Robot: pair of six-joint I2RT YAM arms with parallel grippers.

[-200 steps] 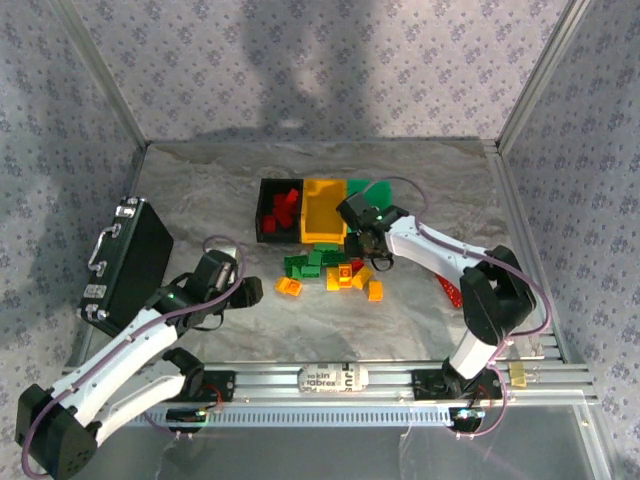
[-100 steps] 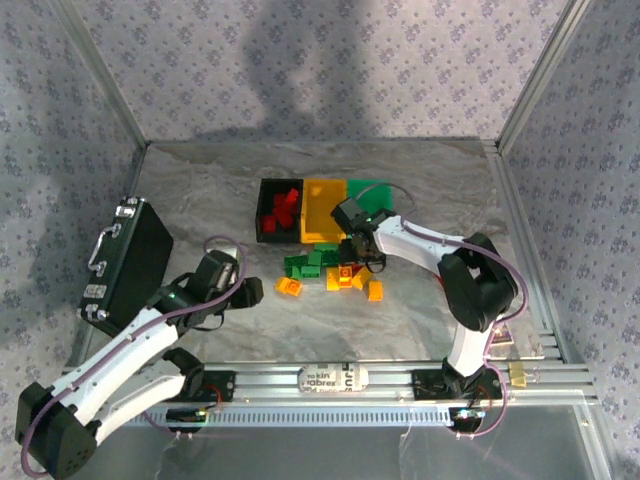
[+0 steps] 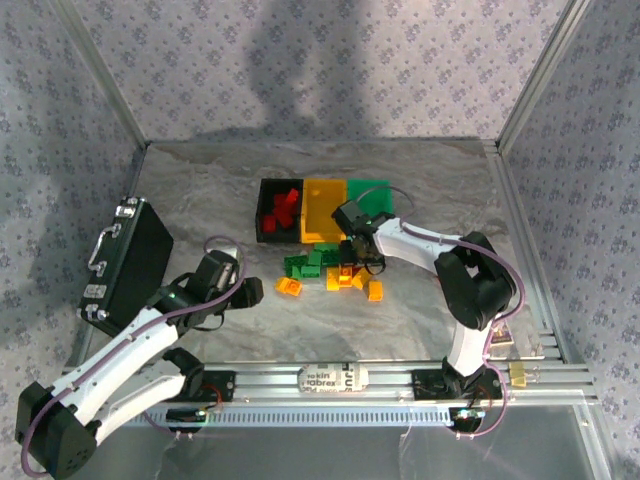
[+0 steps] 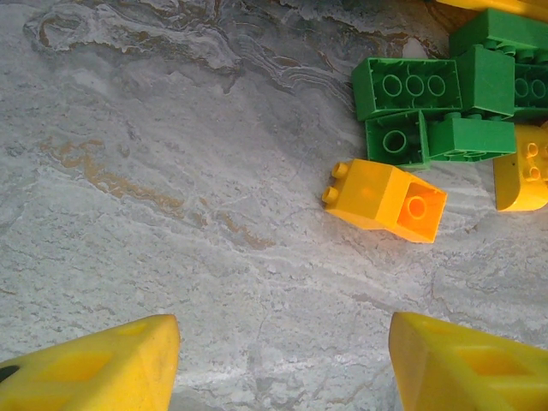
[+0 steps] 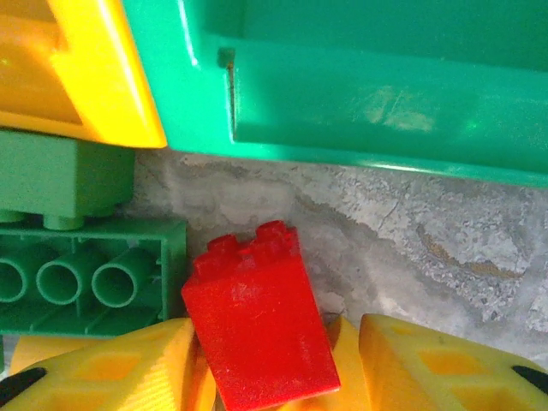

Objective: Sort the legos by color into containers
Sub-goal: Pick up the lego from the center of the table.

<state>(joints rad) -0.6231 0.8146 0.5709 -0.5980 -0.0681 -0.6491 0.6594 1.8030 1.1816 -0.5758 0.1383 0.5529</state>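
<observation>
Right wrist view: red brick (image 5: 257, 330) tilted between spread right fingers (image 5: 103, 368); it could be squeezed out crooked. Left fingers (image 4: 94, 364) spread, empty.

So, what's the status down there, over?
Left claw open, empty, above table. Right claw open, straddling red lego beside green bin. Green legos close alongside.

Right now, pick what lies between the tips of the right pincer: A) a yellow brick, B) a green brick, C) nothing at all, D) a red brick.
D: the right wrist view shows a red brick lying between the tips of the right pincer, just short of the green bin.
</observation>
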